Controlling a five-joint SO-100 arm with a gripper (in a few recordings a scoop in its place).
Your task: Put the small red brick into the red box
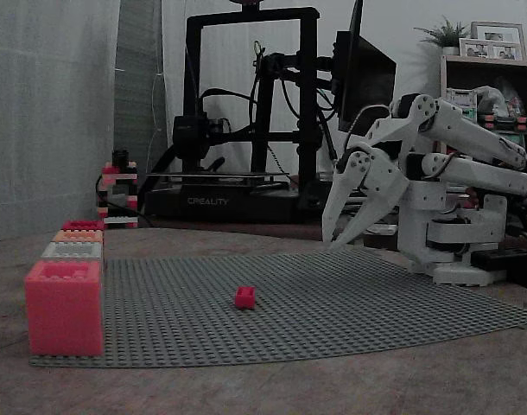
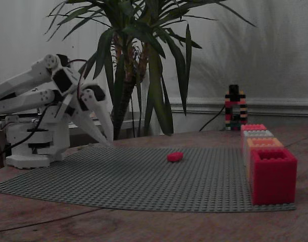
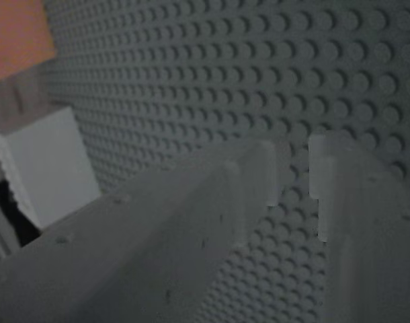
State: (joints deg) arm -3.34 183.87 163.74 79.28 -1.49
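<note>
The white robot arm [image 1: 453,199] sits at one end of a grey bumpy mat [image 1: 333,303] on the brown worktop [image 1: 272,389]. Its claw [image 1: 339,239] hangs down just over the edge of the mat, and you see it in both fixed views. The two fingers are a little apart, with a thin gap between the tips, and nothing is held between them. In the wrist view the claw [image 3: 294,176] shows the same thin gap, with only the mat's bumps under it.

The small red brick [image 1: 244,297] lies alone on the mat, near the middle. It is well apart from the claw and well apart from the boxes. In the other fixed view the small red brick [image 2: 174,157] looks like a small red blob, too blurry to see its bumps.

A row of four boxes stands along the far end of the mat from the arm. The red box [image 2: 273,174] is at one end of the row, closest to that camera, and its top is open. Next in the row come an orange box [image 2: 262,143], a grey box [image 2: 257,134] and a pink box [image 2: 254,127]. The boxes stand close to each other.

A little tower of bricks [image 2: 236,108] stands behind the row. A big green plant [image 2: 144,60] grows behind the mat. A black printer [image 1: 246,112] stands behind the worktop.
</note>
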